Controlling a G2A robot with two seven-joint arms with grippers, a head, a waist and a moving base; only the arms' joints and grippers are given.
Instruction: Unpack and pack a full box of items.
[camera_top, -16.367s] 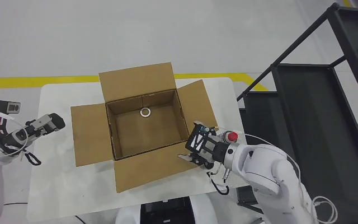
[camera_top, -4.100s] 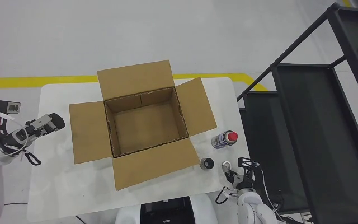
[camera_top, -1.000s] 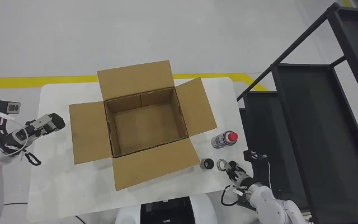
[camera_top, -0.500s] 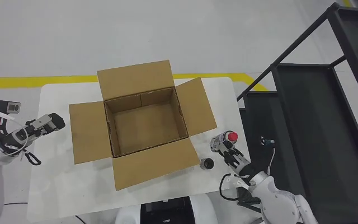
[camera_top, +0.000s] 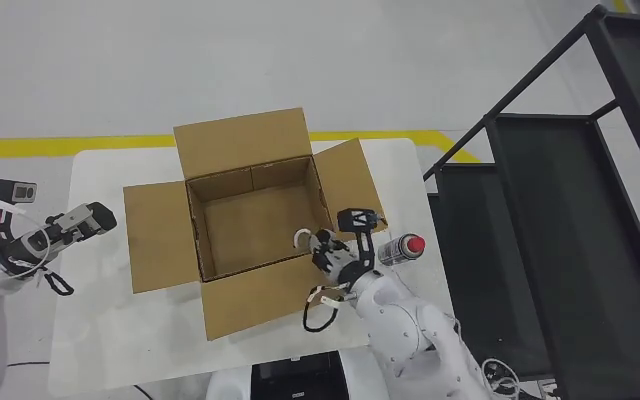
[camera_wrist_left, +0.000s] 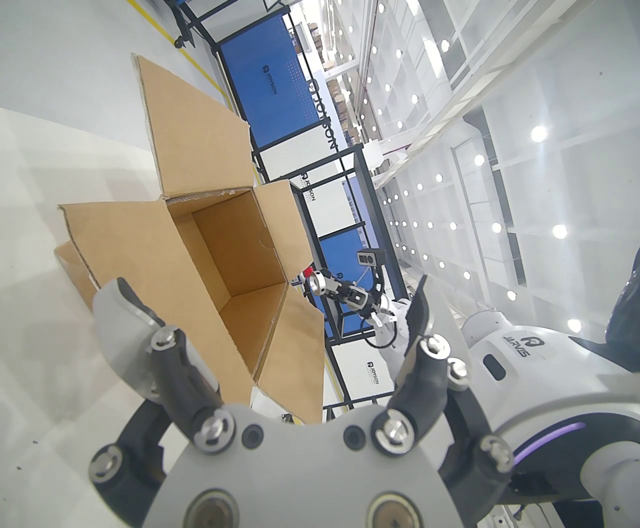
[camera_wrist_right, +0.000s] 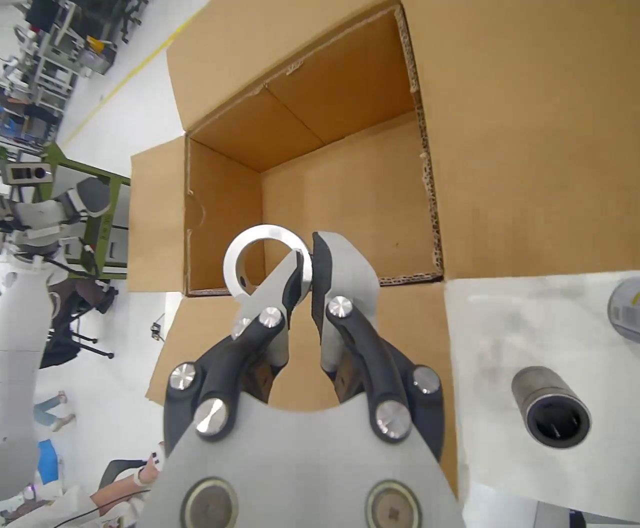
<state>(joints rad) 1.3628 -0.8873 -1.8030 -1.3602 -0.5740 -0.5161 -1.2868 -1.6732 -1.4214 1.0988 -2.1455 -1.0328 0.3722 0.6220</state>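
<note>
Right gripper (camera_top: 312, 243) is swinging in from the lower right of the top view, where it was working beside the spray can (camera_top: 400, 247) half a second ago, and is now hanging over the lower-right inner corner of the box (camera_top: 240, 140) near frame centre. Its fingers are pinching almost fully closed on the rim of the metal ring (camera_wrist_right: 231, 262), which was lying on the table (camera_top: 100, 170) about two seconds back. Ring is now being held up over the open box, just inside its right wall. Spray can is lying on its side right of the box, same spot. Black cylinder (camera_wrist_right: 550, 415) is sitting on the table just beside the near flap. Left gripper (camera_wrist_left: 270, 295) is staying at the left edge, fingers spread wide, gripping nothing.
</note>
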